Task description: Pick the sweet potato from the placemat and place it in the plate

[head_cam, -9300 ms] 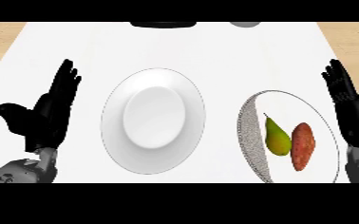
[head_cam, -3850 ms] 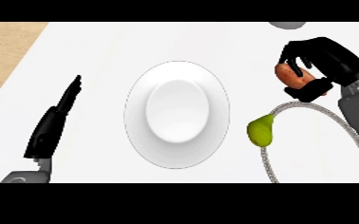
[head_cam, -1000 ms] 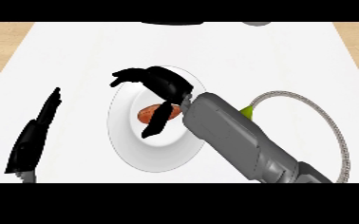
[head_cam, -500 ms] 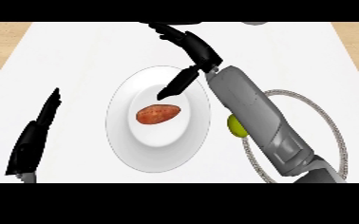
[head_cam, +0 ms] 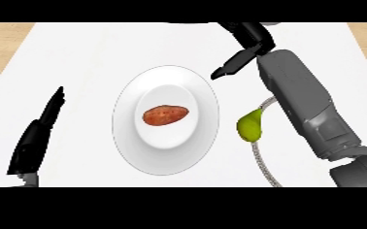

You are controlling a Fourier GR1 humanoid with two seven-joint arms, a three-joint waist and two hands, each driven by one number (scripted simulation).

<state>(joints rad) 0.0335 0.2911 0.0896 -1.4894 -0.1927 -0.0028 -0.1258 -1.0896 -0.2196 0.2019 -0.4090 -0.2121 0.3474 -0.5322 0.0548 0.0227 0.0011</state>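
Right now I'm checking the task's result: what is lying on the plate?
Only the sweet potato lies on the white plate, in its centre well, with no hand on it. What the plate covers beneath cannot be seen.

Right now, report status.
Both hands open: right hand above the plate, left hand resting at left. Sweet potato on plate. Nothing obstructing.

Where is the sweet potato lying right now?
In the head view the sweet potato lies in the middle of the white plate, left of the green pear, with the right hand raised beyond the plate's upper right.
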